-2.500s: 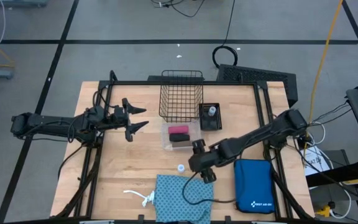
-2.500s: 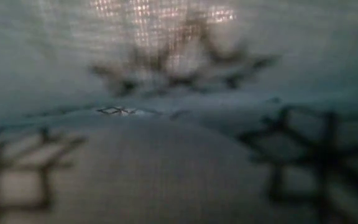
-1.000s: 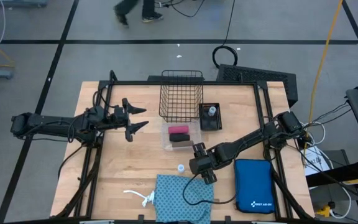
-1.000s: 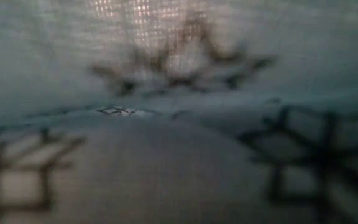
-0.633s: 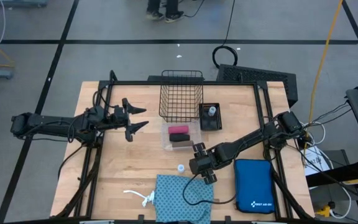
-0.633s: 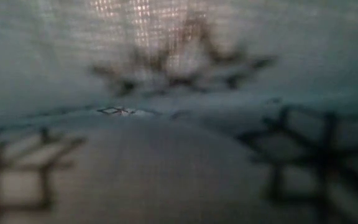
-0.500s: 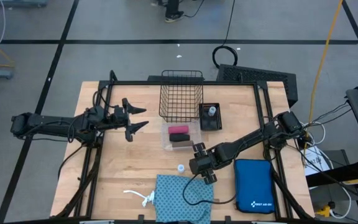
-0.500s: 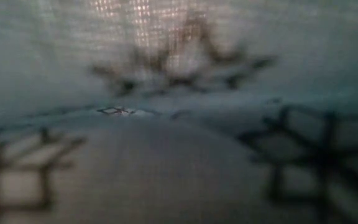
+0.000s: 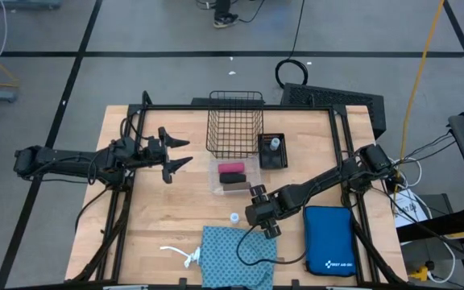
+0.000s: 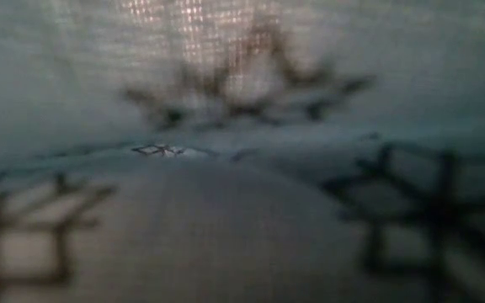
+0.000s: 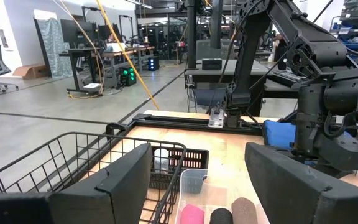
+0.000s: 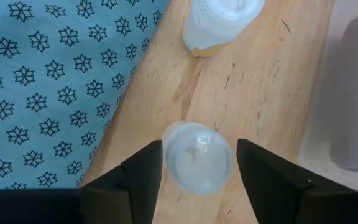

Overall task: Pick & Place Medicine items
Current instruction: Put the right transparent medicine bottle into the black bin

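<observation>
My right gripper [image 9: 263, 219] hangs over the table's middle, fingers pointing down and open, with a small white-capped clear vial [image 12: 197, 157] standing between them. This vial is hidden under the gripper in the high view. A second vial [image 9: 234, 217] stands just beside it toward the left. A third vial [image 9: 275, 143] sits in a small black tray. A pink roll [image 9: 231, 167] and a dark roll [image 9: 234, 179] lie in a clear tray. The teal patterned cloth [image 9: 238, 256] with white string [image 9: 185, 255] lies flat at the near edge. My left gripper [image 9: 188, 152] waits open at the left. My right gripper comes at the vial from above, one finger on either side of its wall. One finger [image 12: 143, 171] lies right at the vial's side [image 12: 166, 155], and I cannot tell whether it touches. A thin gap shows at the other finger. The vial stands upright on the table.
A wire basket [image 9: 234, 123] stands at the far middle. A blue zip case [image 9: 329, 240] lies near the right edge, close to my right arm. The cloth covers the low view. Bare wood lies between the left gripper and the cloth.
</observation>
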Motion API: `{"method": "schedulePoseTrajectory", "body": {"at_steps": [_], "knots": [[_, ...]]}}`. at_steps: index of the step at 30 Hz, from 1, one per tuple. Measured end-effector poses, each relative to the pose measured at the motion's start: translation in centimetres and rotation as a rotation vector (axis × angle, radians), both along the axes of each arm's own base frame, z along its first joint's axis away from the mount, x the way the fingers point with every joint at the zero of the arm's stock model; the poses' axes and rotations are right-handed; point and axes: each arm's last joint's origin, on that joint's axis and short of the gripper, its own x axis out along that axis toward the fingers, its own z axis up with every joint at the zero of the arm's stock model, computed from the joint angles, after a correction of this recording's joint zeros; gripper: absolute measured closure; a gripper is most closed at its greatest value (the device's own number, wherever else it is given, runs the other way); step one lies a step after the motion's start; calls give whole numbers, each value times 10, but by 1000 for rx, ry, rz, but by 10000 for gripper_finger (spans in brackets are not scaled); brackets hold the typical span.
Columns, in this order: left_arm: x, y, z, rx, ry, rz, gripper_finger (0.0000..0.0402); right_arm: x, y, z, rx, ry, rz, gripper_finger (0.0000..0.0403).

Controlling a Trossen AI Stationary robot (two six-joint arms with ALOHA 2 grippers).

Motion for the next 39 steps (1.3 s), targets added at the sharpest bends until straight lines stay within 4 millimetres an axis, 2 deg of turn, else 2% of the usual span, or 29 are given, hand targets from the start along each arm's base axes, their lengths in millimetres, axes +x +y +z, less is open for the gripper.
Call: {"method": "schedulePoseTrajectory", "body": {"at_steps": [11,18,35,39], "knots": [[0,0,0,0,0,0,133,2,1,1,17,-23,-14,165],[0,0,0,0,0,0,133,1,0,2,9,-20,-1,166],[0,0,0,0,1,0,133,-29,-13,81,91,-217,-26,174],[0,0,0,0,0,0,133,-34,-15,93,115,-261,-36,174]]}}
